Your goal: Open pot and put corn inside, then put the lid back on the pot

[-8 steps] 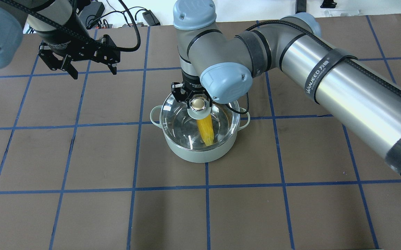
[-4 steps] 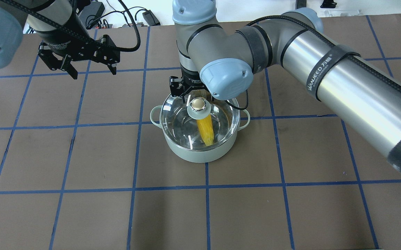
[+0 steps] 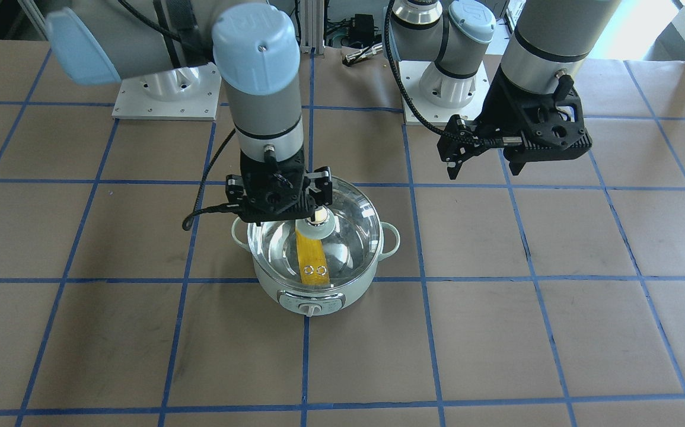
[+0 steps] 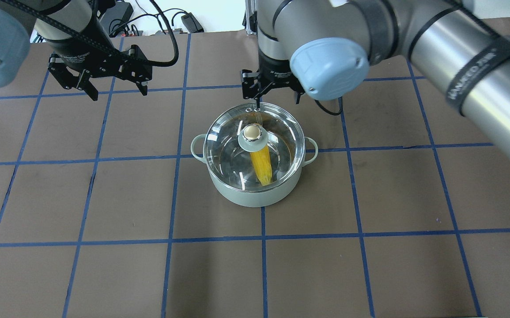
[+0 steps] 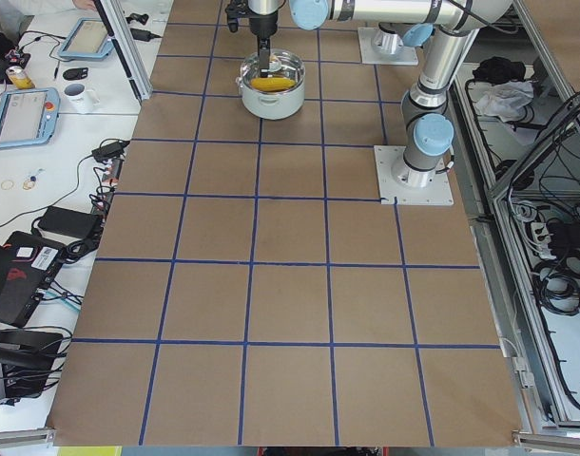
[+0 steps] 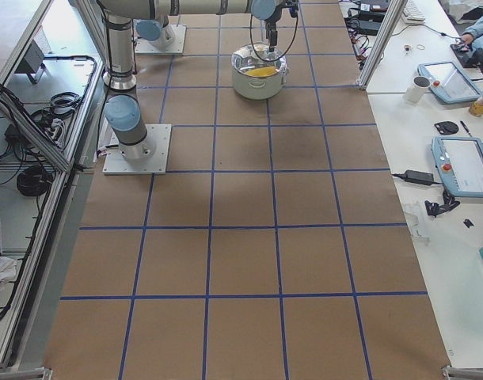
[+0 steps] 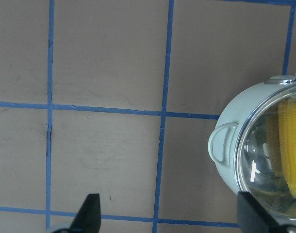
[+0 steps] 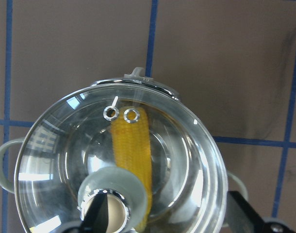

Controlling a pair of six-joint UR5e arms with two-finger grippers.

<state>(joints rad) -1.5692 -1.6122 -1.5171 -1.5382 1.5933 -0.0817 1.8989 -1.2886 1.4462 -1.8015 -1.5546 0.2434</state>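
The corn cob [image 4: 262, 165] lies inside the mint-green pot [image 4: 255, 198]. The glass lid [image 4: 226, 152] sits on the pot's rim, apparently level all round, near the middle of the bench [image 4: 369, 265]. The right hand [image 4: 277, 99] hangs above the lid, roughly over the beige knob [image 4: 252, 131], jaws spread wide with nothing between them. In its wrist view one finger [image 8: 97, 216] overlaps the knob (whether it touches, I cannot tell). The job looks finished bar the retreat: rise straight up until clear of the knob, then swing away, lest a finger drag the lid askew. The left hand [image 4: 119, 92] hovers well apart, wide open and empty.
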